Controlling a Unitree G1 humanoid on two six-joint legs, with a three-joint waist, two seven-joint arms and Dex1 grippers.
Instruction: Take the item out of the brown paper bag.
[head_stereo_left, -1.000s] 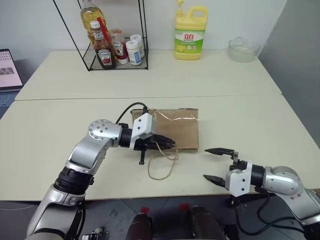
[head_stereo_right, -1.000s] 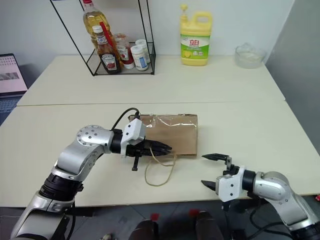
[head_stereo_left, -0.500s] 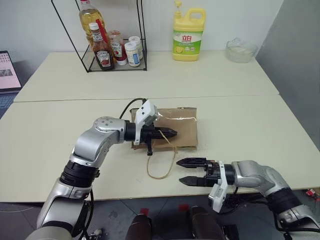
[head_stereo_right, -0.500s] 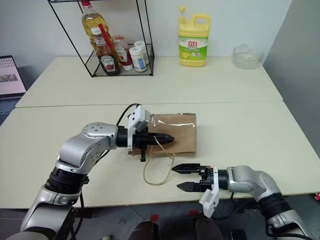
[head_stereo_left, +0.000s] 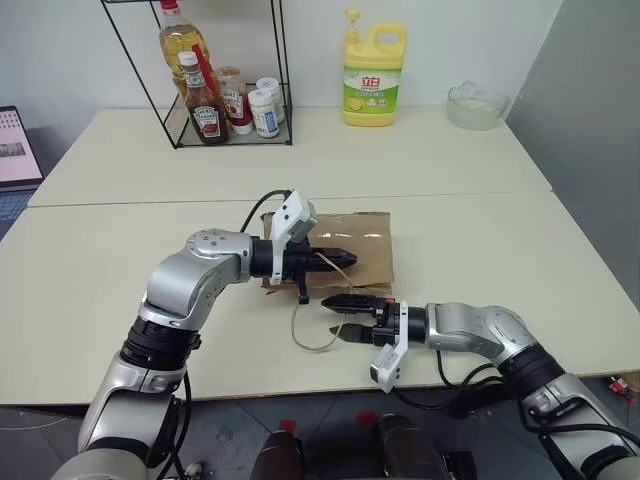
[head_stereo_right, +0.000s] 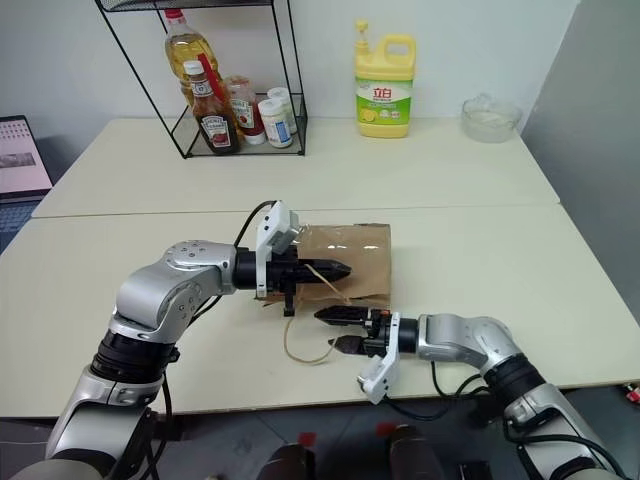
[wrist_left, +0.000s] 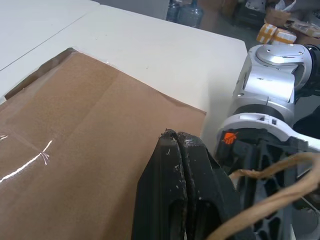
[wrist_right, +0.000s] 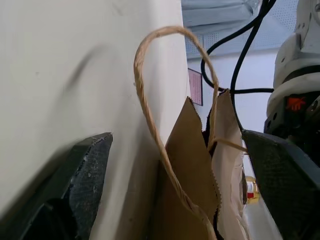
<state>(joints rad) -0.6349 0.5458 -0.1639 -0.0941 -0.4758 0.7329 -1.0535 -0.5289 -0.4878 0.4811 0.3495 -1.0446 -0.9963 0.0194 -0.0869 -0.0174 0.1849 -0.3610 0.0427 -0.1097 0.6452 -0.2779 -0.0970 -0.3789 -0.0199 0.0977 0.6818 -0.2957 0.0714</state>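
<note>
While the item is lying hidden inside the brown paper bag (head_stereo_left: 350, 255), which is resting flat on the desk (head_stereo_left: 480, 230), nothing is confirming where in the bag it is sitting. With the left gripper (head_stereo_left: 340, 260) pinching jaws together on a cord handle (head_stereo_right: 325, 278) at the bag's mouth, too hard a lift is risking a torn cord or the whole bag dragging. Low beside the loose handle loop (head_stereo_left: 315, 335), the right gripper (head_stereo_left: 338, 317), jaws apart and aiming at the loop, is risking snagging that loop or crushing the paper shut.
</note>
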